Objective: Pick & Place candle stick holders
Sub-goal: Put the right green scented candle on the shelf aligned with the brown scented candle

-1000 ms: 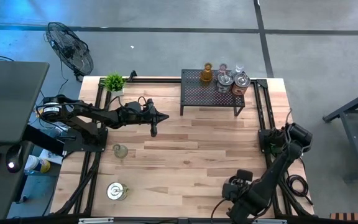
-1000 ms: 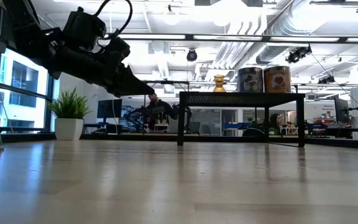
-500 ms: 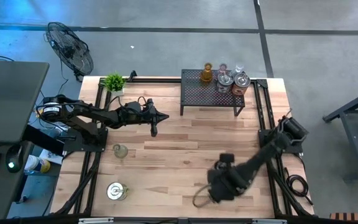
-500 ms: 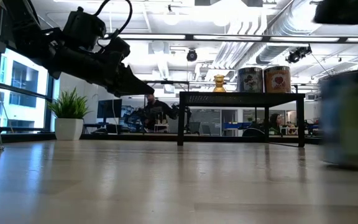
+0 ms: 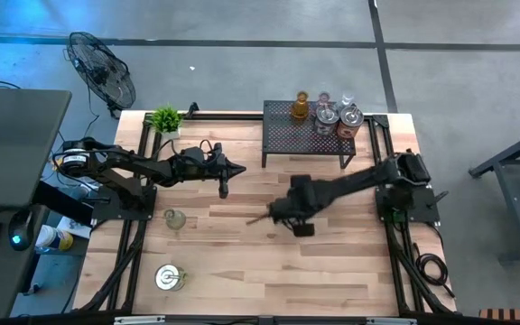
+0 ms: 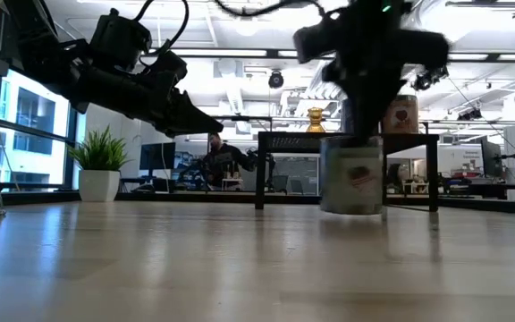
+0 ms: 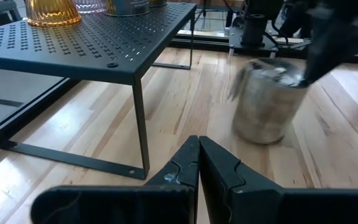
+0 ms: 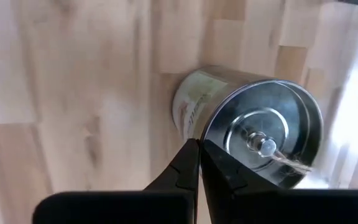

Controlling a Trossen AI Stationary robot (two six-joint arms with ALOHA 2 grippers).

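A squat silver candle stick holder (image 8: 247, 134) with a knobbed lid moves under my right gripper (image 8: 199, 149) at the table's middle, also in the low view (image 6: 351, 183) and the left wrist view (image 7: 266, 102). My left gripper (image 5: 224, 188) hovers shut over the left middle, touching nothing. A pale glass holder (image 5: 175, 218) and another silver holder (image 5: 168, 277) stand on the table at the left. On the black mesh rack (image 5: 287, 144) stand an amber glass holder (image 5: 301, 106), clear glass ones and silver ones (image 5: 348, 122). My right gripper comes steeply from above, and its shut fingertips (image 8: 188, 155) meet the silver holder at the lid's rim (image 8: 204, 127), on one side and not at the knob. What they pinch is hidden by the fingers. The holder stays upright below the gripper; whether it clears the table I cannot tell.
A small potted plant (image 5: 165, 119) stands at the far left corner. The rack takes up the far middle and right of the table. Bare wood lies between the two arms and along the near edge. A fan (image 5: 102, 72) stands on the floor beyond the table.
My right gripper has swung quickly from the near right corner toward the table's middle, rolling about its own line. The silver holder has come along under it, past the low camera, and is now moving in front of the rack.
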